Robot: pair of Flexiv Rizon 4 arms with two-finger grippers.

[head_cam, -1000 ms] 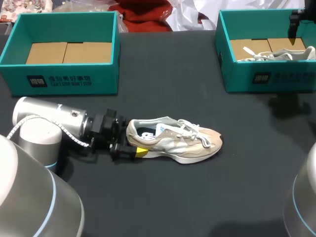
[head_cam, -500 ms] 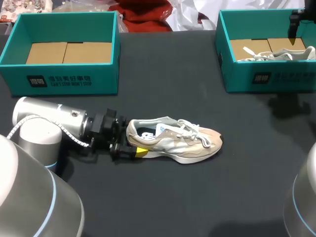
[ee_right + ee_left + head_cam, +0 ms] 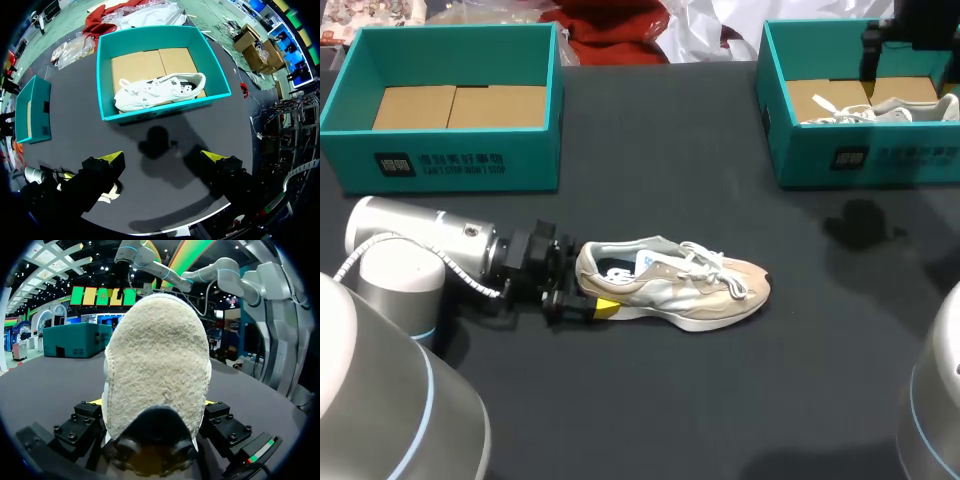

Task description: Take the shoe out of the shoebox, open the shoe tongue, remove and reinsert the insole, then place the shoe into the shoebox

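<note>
Jaws of the left gripper [image 3: 582, 300] seem clamped on the shoe [image 3: 680, 285] heel; right gripper [image 3: 162, 157] gapes wide above a box [image 3: 160, 111]; bring it down to the tongue [image 3: 658, 260], heel pinned.

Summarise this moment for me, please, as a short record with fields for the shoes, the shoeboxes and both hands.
Beige sneaker: upright on the table, outside both boxes.
White sneaker: lying inside the right shoebox.
Left shoebox: open, no shoe in it.
Left hand: low on the table, shut on the beige sneaker's heel.
Right hand: open, empty, raised above the table near the right shoebox.
</note>
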